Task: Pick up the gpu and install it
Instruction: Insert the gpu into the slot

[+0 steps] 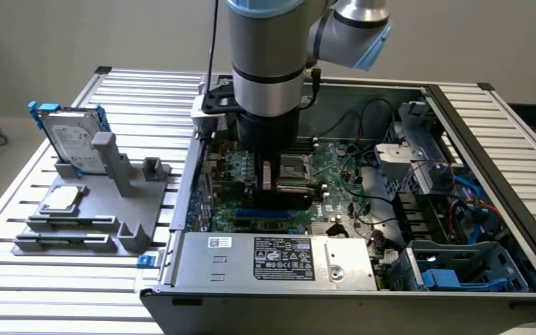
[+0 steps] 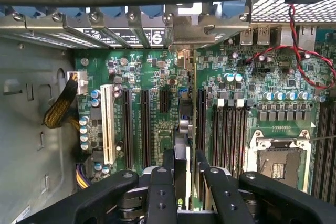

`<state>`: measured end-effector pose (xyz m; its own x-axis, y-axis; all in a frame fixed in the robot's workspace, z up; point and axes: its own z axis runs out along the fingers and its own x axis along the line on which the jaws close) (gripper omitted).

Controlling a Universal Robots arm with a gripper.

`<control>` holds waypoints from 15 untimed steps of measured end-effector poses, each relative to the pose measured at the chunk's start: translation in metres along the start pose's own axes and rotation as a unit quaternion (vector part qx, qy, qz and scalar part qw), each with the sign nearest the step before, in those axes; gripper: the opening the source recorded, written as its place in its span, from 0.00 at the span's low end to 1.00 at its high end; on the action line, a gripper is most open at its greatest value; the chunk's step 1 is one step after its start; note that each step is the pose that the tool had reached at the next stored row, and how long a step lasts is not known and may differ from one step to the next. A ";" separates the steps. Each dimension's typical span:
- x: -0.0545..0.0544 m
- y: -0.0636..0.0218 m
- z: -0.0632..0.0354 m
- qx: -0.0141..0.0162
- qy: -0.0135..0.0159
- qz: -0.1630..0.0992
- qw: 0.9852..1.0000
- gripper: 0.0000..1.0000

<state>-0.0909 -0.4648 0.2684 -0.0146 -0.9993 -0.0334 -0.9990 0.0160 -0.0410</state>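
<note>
- Over the green motherboard [image 2: 170,129] inside the open grey metal computer case [image 1: 454,125], the black gripper [image 2: 184,163] is clamping the gpu [image 2: 182,124], a thin rectangular card hanging edge-on just above the board.
- Seating it well is, by my judgement, calling for its edge running parallel to the long black expansion slots [image 2: 144,124] and a straight, untilted push.
- On the exterior view's left, a silver hard drive in a blue frame [image 1: 68,136] and a small square silver chip [image 1: 61,199] are sitting on a grey fixture [image 1: 109,209], well apart from the work.
- Toward the exterior view's right, black cables [image 1: 380,202] are trailing across the board near the silver drive cage [image 1: 417,153], not blocking the card.
</note>
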 end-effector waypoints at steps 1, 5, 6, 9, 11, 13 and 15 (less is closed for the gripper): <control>0.000 0.0005 0.0003 0.000 0.000 0.001 1.000 0.27; 0.000 0.0019 0.0007 0.000 0.000 0.002 1.000 0.27; 0.001 0.0024 0.0010 0.000 0.000 0.003 1.000 0.27; 0.001 0.0037 0.0013 0.000 0.000 0.003 1.000 0.27; 0.001 0.0039 0.0014 0.000 0.000 0.004 1.000 0.27; 0.001 0.0045 0.0017 0.000 0.000 0.004 1.000 0.27; 0.001 0.0050 0.0023 0.000 0.000 0.005 1.000 0.27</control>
<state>-0.0958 -0.4655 0.2659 -0.0246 -0.9991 -0.0333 -0.9988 0.0260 -0.0406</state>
